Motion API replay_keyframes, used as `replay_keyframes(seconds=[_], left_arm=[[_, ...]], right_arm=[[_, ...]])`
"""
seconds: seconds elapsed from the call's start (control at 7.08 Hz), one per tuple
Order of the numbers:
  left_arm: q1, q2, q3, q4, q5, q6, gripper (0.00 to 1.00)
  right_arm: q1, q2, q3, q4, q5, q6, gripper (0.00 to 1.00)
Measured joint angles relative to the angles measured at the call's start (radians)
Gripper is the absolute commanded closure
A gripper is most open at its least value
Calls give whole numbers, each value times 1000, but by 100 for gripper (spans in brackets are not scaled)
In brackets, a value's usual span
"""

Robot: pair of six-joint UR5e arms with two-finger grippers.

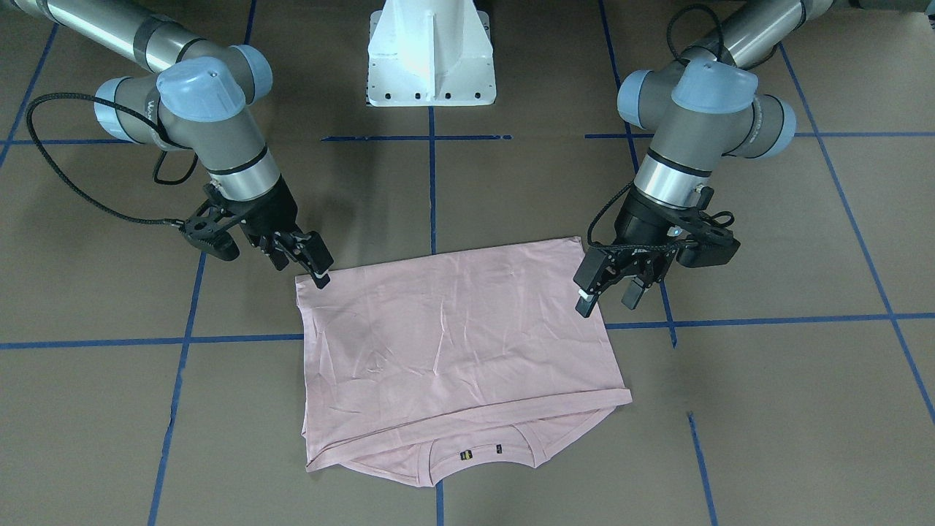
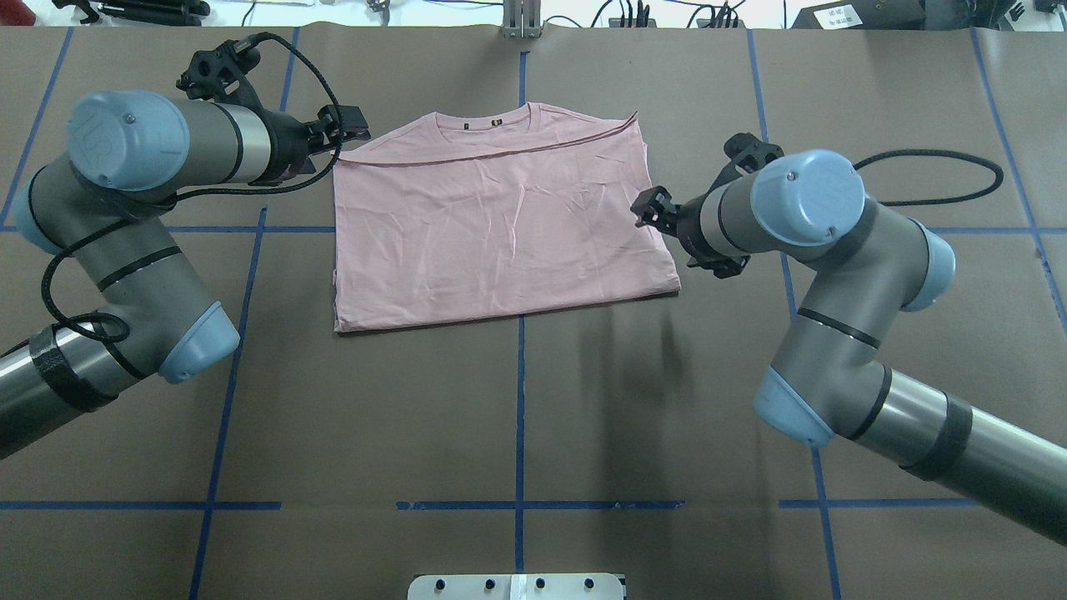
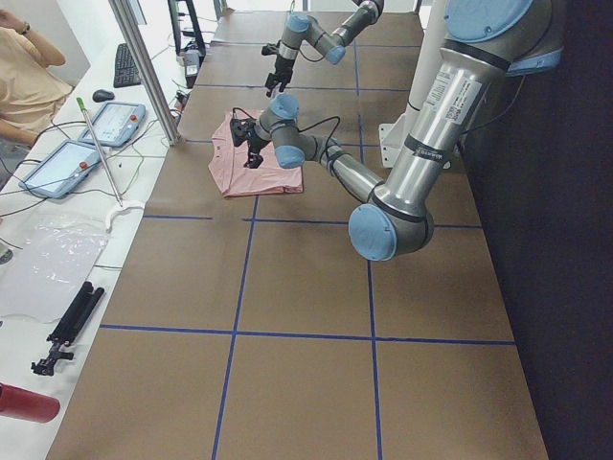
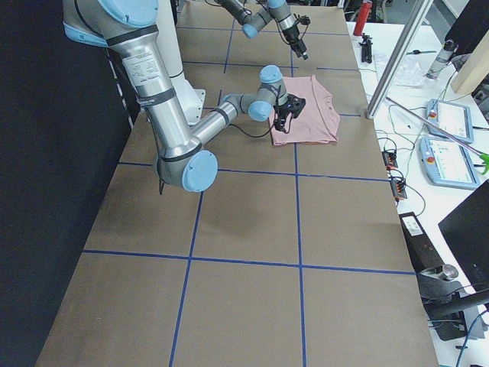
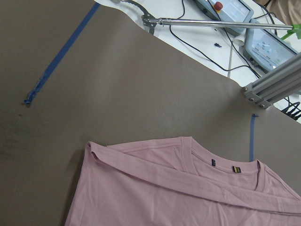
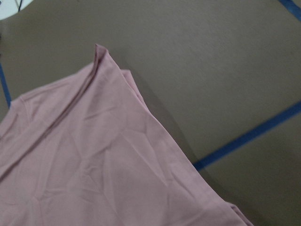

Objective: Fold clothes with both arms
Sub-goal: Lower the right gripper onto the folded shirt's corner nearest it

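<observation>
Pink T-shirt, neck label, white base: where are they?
pink T-shirt [image 2: 500, 225], overhead exterior view, middle of the folded cloth
neck label [image 1: 464, 456], exterior front-facing view, the label's centre
white base [image 1: 431, 66], exterior front-facing view, its front face

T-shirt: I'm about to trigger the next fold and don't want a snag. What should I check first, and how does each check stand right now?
1. T-shirt lies flat on the table: ok.
2. Folded edge runs square with the collar: not ok, it slants across the shirt.
3. Left gripper open and empty: ok.
4. Right gripper open and empty: ok.
5. Both grippers clear of the cloth: cannot tell. They sit at its side edges, and the wrist views show no fingers.
</observation>
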Motion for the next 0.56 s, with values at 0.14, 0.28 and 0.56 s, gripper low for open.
replay_keyframes(seconds=[0.14, 0.28, 0.56], left_arm=[[2, -5, -12, -5, -3, -20, 0], [3, -10, -25, -5, -3, -48, 0], [4, -13, -37, -4, -3, -69, 0]], right_arm=[[-44, -17, -3, 1, -45, 42, 15], [-67, -22, -20, 1, -76, 61, 16], [-77, -23, -51, -2, -116, 68, 39]])
